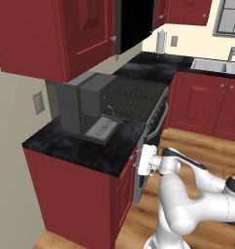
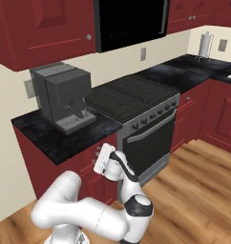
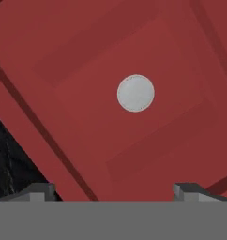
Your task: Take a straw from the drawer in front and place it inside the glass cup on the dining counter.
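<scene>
Below the black tabletop you see the arm bent forward, jaws spread apart and facing the closed red drawer, its round knob straight ahead.

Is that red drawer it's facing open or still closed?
Closed. The drawer front sits flush with its round silver knob straight ahead of the claw, which isn't touching it.

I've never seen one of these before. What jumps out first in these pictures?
A white robot arm reaches toward the dark red drawer under the black counter, its gripper open and lined up on the round silver knob. On the counter above stands a grey coffee machine, with a black stove beside it.
</scene>
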